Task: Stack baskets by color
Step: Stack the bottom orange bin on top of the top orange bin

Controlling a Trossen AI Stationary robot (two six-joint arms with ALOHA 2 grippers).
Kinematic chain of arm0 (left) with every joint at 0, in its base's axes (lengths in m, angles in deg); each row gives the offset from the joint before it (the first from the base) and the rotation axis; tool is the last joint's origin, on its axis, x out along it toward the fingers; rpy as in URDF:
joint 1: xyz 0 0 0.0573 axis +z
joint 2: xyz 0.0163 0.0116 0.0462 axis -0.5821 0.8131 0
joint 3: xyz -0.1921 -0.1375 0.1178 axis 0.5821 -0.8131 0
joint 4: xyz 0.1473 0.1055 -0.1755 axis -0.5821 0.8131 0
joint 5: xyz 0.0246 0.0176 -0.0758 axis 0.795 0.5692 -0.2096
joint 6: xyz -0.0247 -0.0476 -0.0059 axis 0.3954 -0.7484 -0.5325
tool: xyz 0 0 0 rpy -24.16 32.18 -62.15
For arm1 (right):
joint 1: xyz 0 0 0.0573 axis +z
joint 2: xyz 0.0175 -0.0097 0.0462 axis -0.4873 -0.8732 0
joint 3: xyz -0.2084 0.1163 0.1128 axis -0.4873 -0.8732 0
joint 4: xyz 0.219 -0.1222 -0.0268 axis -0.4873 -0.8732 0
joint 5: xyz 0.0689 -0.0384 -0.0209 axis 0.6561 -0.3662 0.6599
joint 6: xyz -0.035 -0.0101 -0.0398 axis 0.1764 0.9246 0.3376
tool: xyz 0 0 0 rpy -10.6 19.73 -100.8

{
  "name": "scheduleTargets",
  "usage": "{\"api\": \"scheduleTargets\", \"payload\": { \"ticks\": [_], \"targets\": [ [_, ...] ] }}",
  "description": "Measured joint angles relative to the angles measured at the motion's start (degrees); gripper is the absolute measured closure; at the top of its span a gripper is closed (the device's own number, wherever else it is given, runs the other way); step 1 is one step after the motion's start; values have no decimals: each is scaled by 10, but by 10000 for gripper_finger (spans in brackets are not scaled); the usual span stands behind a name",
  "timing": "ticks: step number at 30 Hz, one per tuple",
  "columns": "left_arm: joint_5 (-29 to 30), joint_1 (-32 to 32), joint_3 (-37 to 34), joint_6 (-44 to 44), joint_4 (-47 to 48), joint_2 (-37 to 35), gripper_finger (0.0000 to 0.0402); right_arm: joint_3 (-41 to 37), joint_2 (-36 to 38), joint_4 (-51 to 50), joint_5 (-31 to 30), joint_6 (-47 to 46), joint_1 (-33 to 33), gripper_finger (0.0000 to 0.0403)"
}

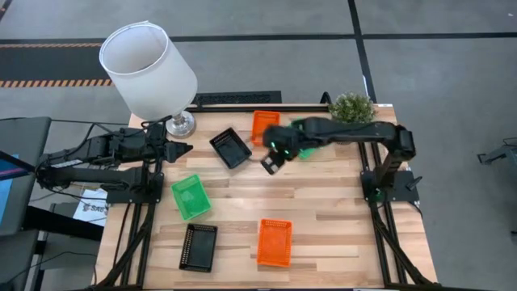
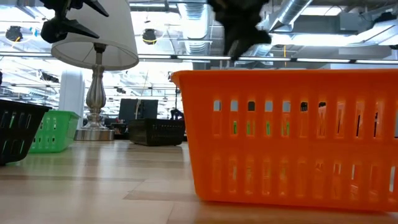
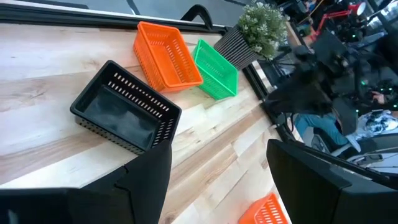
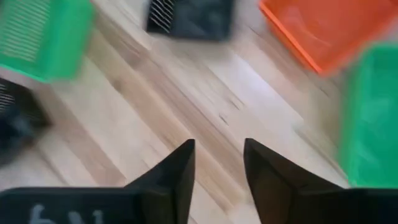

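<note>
Six baskets (image 1: 231,149) lie single, all empty; both tools apart, holding nothing.

White lampshade (image 1: 149,69) and potted plant (image 1: 352,107) stand on the table (image 1: 339,218).

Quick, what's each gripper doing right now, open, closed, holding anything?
Left gripper: open, empty, by the lamp.
Right gripper: open, empty, above bare table.

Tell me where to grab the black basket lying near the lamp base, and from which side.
Grip a long side wall of the black basket from above, one finger inside, one outside. It sits upright and empty with its thin rim exposed, turned diagonally, so rotate the end effector to match. The left end effector is nearest.
</note>
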Motion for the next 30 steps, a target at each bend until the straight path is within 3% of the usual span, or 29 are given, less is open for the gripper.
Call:
{"api": "scheduleTargets", "payload": {
  "ticks": [4, 12, 22, 30],
  "targets": [
    [-8, 0, 0, 2, 0, 0, 150, 0, 14, -92, -66, -88, 64, 200],
    [-18, 0, 0, 8, 1, 0, 150, -1, 3, -167, -119, -290, 196, 153],
    [-18, 0, 0, 0, 16, 0, 150, -4, -24, -136, -126, -488, 314, 153],
    [-29, 0, 0, 9, 16, 3, 150, -3, -102, -44, -106, -617, 367, 153]
  ]
}}
